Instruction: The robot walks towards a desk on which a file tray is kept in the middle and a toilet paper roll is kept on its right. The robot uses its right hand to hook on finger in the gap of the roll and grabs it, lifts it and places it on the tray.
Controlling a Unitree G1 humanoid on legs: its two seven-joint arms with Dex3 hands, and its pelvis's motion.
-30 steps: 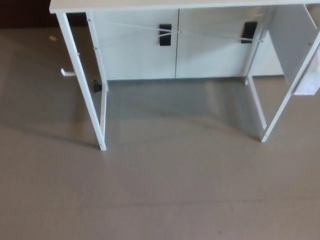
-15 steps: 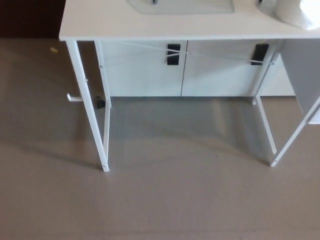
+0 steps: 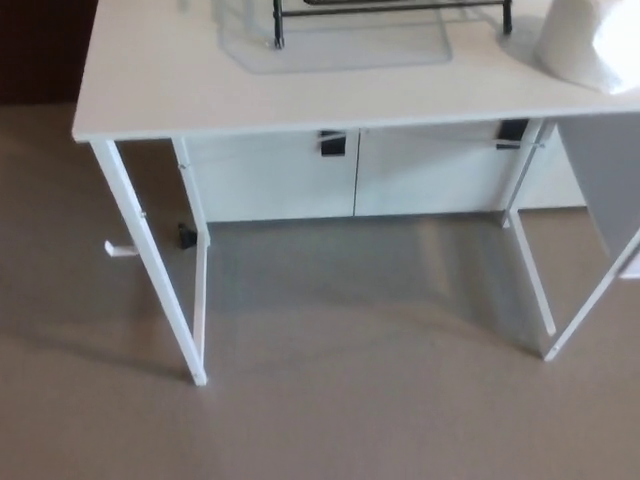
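Standing on white desk: file tray centre, toilet paper roll right.

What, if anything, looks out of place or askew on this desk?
Nothing stands out. The file tray sits squarely in the middle of the desk, with the toilet paper roll to its right.

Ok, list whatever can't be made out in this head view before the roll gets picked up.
- File tray: head view, the top edge cuts off all but its front.
- Toilet paper roll: head view, cut by the top and right edges; its centre gap does not show.
- Both hands: outside the head view.
- Small white object sticking out from the desk's left leg: head view, too small and blurred to identify.
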